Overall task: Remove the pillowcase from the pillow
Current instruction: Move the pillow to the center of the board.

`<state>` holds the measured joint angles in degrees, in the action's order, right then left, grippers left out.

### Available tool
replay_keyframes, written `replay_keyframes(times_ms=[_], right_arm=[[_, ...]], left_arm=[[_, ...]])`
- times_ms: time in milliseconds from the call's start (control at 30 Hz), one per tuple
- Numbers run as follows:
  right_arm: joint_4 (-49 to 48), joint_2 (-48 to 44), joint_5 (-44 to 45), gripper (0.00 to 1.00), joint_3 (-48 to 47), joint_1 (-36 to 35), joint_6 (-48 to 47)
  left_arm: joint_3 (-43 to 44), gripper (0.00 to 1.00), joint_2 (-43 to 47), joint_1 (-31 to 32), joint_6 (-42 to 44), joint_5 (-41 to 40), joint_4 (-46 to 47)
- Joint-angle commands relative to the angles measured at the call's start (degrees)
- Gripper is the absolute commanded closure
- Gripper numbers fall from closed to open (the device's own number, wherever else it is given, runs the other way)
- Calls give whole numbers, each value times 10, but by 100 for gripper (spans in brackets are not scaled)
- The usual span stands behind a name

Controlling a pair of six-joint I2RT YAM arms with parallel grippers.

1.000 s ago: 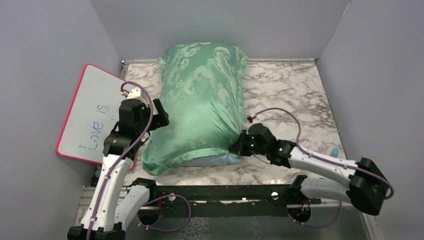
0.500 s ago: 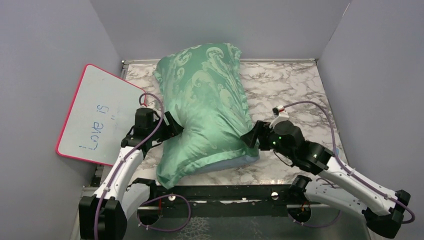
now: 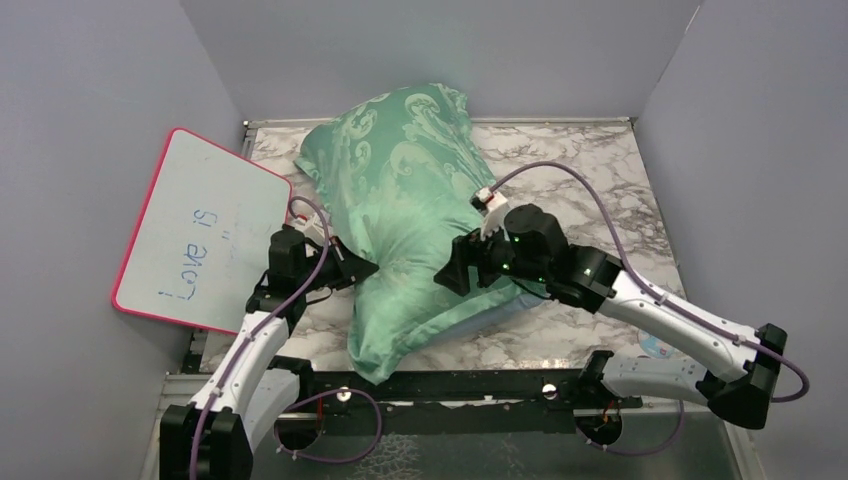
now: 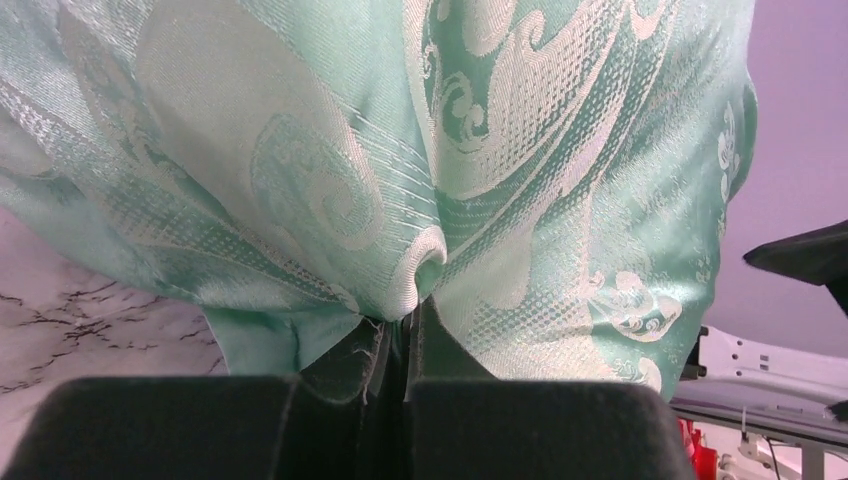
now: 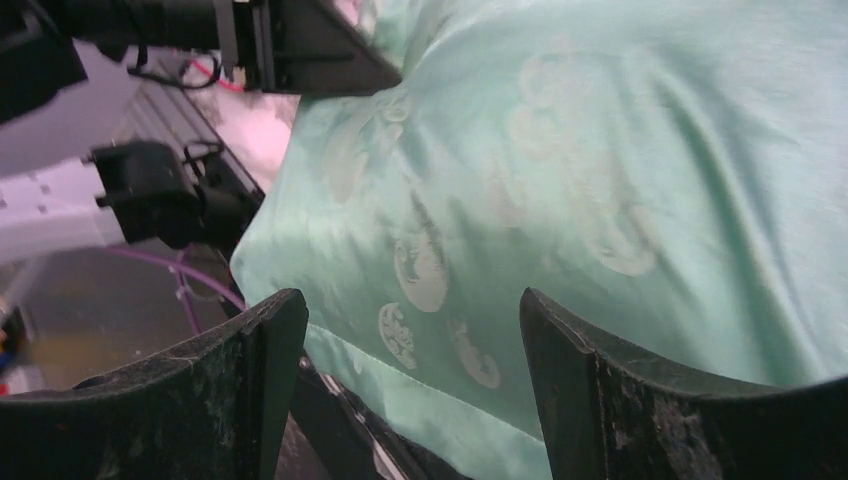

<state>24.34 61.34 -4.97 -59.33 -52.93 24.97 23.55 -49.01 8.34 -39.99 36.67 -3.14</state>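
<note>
The left gripper [image 4: 405, 325] pinches the green pillowcase [image 3: 405, 190] tight. The right gripper [image 5: 412, 340] is wide open, close to it.

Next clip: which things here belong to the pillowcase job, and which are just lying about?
Part of the job:
- pillowcase, green with a swirl pattern
- pillow, inside it, its blue edge showing
- left hand, shut on a fold of the case
- right hand, open, close to the fabric

Lying about:
- whiteboard, pink-framed, at the left wall
</note>
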Motion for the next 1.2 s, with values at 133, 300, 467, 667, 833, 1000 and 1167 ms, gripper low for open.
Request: replay_keyframes(times_ms=[133,300,467,667,833,1000,1167], right_arm=[[-60,81,120,17,-14,-142,-162],[-119,143,285,16,57,-166,-244],[-75,172,434,35,100,-163,-109],[-25,125,414,42,179,-142,58],[-25,81,385,41,232,-136,130],[-41,76,339,39,235,-133,109],[-12,74,336,38,226,-132,121]], left_arm=[[38,100,19,31,24,59,-63],[40,99,44,104,-8,-6,-65],[91,39,94,113,17,-162,-174],[182,1,94,113,84,-340,-259],[253,1,-20,102,130,-423,-280],[300,1,-108,27,154,-371,-223],[332,1,-182,-41,154,-306,-181]])
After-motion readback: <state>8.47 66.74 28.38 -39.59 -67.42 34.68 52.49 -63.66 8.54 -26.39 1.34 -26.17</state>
